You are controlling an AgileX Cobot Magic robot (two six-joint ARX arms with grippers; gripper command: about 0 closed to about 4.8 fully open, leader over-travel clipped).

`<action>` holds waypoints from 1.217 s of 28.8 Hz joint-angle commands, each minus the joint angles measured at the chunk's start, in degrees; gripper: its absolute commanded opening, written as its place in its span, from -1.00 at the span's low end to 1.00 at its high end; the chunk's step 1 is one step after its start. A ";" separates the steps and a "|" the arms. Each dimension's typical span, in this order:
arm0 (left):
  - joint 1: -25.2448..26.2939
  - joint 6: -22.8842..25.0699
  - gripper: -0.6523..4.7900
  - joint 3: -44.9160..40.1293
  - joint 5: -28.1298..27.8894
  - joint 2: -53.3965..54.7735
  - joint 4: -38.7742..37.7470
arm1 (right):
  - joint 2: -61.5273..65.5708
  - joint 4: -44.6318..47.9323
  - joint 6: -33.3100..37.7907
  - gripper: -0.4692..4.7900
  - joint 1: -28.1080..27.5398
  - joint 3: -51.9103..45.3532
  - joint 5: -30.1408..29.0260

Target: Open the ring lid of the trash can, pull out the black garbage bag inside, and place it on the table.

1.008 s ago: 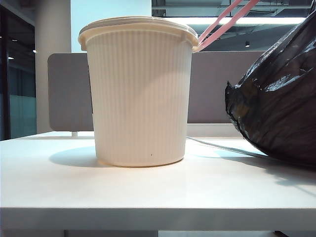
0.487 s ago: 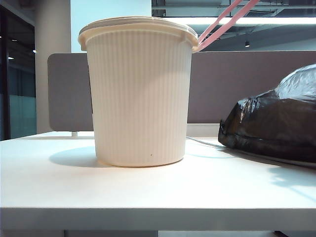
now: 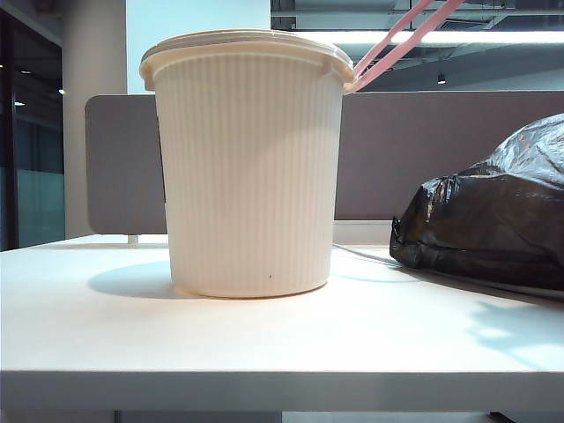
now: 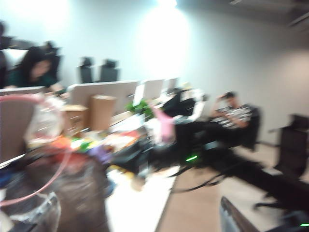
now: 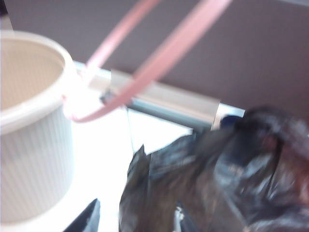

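The trash can (image 3: 251, 167) stands upright on the counter (image 3: 264, 344), left of the middle. From the right wrist view its mouth shows bare cream wall inside. The ring lid (image 3: 397, 40) is up: the pink hoop meets the bin's rim on the right side and slants steeply up and to the right, out of the picture.

The black garbage bag (image 3: 493, 220) is out and lying on the counter to the right of the bin, well apart from it. It is cut off by the exterior picture's right edge. It sits low and wide, its long axis across the counter, its bulk rising toward the right. A thin pale cable (image 3: 370, 257) runs across the gap between bin and bag.

There is open counter in front of the bin down to the thick front edge, and more to its left. The grey-brown partition panel (image 3: 405, 150) closes off the back.

The right gripper (image 5: 135, 222) hangs just over the crinkled bag. The view is blurred, so I cannot tell how its jaws stand or whether they grip the plastic. The left gripper shows at the bottom of its own blurred view. It stands wide.
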 commanded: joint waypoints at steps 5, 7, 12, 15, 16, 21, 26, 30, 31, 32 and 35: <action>-0.02 16.66 0.77 0.17 -9.84 -4.94 -15.72 | -8.96 1.14 0.55 -0.17 0.02 0.17 0.31; -0.02 19.10 0.58 0.17 -11.52 -6.29 -18.60 | -11.30 0.33 0.55 -0.20 0.02 0.15 -0.31; 0.00 21.55 0.57 -1.27 -16.46 -11.04 -21.94 | -18.64 -0.35 0.70 -0.20 0.04 -2.40 -3.78; 0.00 21.59 0.57 -3.74 -20.37 -14.88 -21.62 | -23.89 0.15 1.03 -0.37 0.02 -5.62 -3.76; -0.02 21.70 0.57 -4.66 -21.55 -16.09 -21.40 | -25.55 0.31 1.57 -0.43 0.02 -6.71 -3.76; 0.00 22.62 0.57 -10.45 -25.83 -22.53 -19.91 | -33.22 0.59 4.92 -0.47 0.02 -12.92 -3.76; 0.00 22.60 0.57 -14.82 -25.81 -26.58 -18.12 | -38.40 0.66 9.33 -0.47 0.02 -18.97 -4.20; 0.00 22.62 0.57 -17.68 -25.81 -28.52 -18.01 | -42.49 2.84 11.56 -0.49 0.02 -23.52 -4.20; 0.00 22.60 0.57 -18.69 -25.81 -29.11 -17.92 | -43.43 3.54 12.24 -0.51 0.02 -24.50 -4.15; 0.00 22.60 0.57 -19.50 -25.81 -29.62 -17.86 | -44.50 4.31 12.66 -0.50 0.02 -25.53 -4.15; 0.00 22.58 0.56 -22.56 -25.83 -31.34 -17.57 | -45.42 5.31 13.88 -0.51 0.00 -27.76 -3.93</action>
